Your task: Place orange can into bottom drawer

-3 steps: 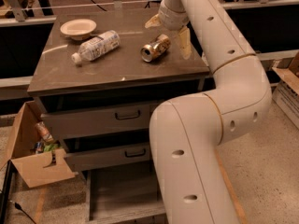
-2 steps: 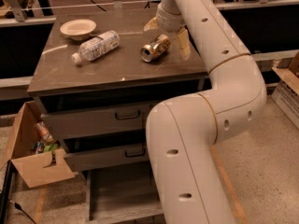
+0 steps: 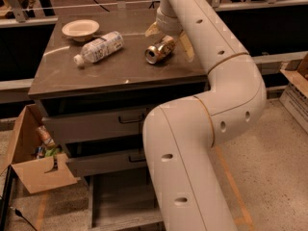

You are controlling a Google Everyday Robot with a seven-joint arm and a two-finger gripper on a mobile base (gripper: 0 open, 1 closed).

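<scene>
- Camera view is showing the white arm's end effector (image 3: pixel 169 40) hovering over the brown table (image 3: pixel 120 73), its tan fingers (image 3: pixel 186 46) standing apart.
- The small orange-gold aluminium can (image 3: pixel 160 50) is lying on its side between them, at the table's 3 o'clock.
- The grey wood-grain bottom drawer (image 3: pixel 120 201) is sitting pulled open at 6 o'clock.

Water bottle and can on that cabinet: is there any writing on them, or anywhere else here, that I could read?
No text here can be read.
Water bottle: the label carries print, too blurred to read.
Orange can: only colour patches show, no legible words.
Packets in the cardboard box: too small to read.
Gripper, open over the can on the cabinet top: no markings visible.
</scene>
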